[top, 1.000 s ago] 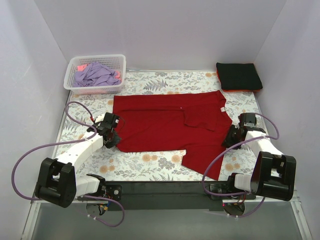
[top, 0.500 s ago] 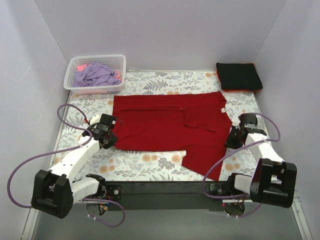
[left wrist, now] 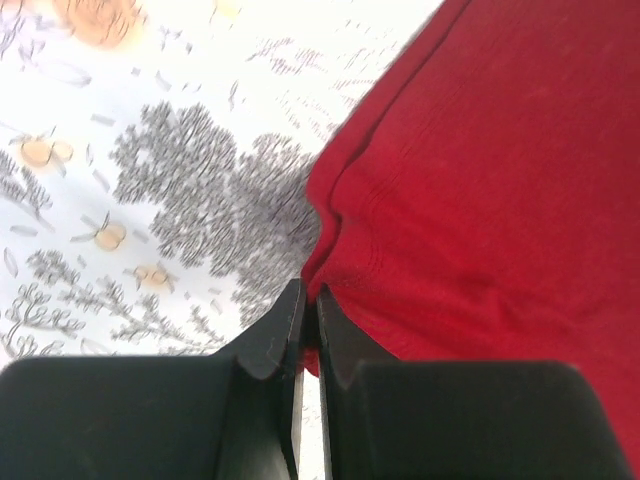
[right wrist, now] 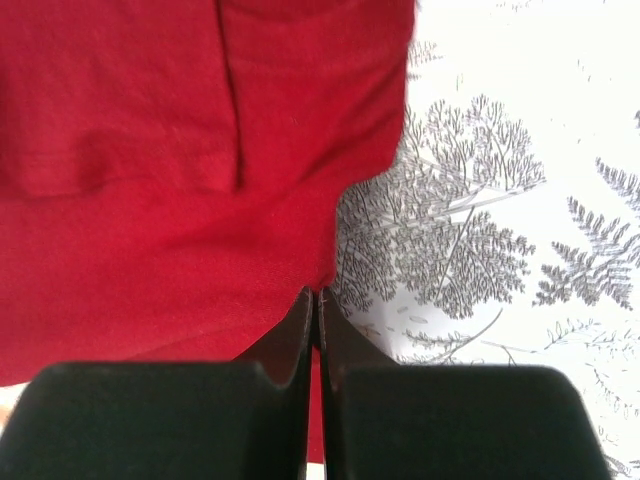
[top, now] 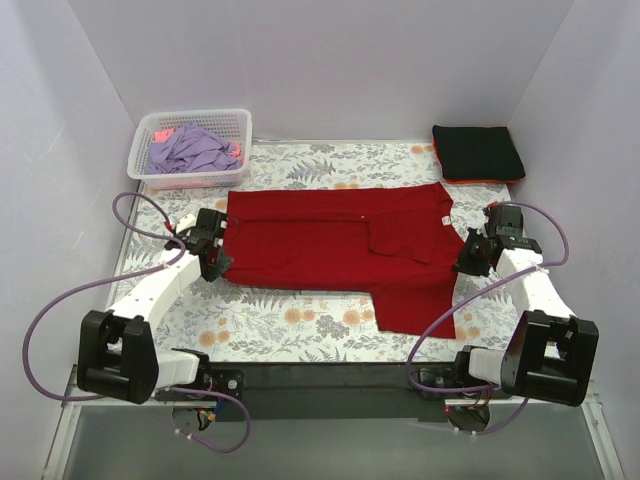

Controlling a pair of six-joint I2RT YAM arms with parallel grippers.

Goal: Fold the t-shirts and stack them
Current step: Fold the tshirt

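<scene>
A deep-red t-shirt (top: 340, 245) lies spread sideways on the floral cloth, with its white neck label (top: 446, 218) toward the right. My left gripper (top: 221, 266) is shut on the shirt's left hem corner. In the left wrist view the gripper (left wrist: 308, 295) has red cloth (left wrist: 480, 180) pinched between its fingers. My right gripper (top: 464, 262) is shut on the shirt's right edge near a sleeve. The right wrist view shows that gripper (right wrist: 316, 296) with red fabric (right wrist: 150, 150) caught in its narrow gap.
A white lattice basket (top: 150, 140) at the back left holds a crumpled lavender tee (top: 192, 150) and a bit of pink one (top: 163, 134). At the back right lies a folded black tee (top: 478, 152). Grey walls close in three sides.
The right gripper has shut on the shirt's edge. Both grippers have moved away from the arm bases, dragging the shirt's near edge up the table, so its lower flap is now shorter.
</scene>
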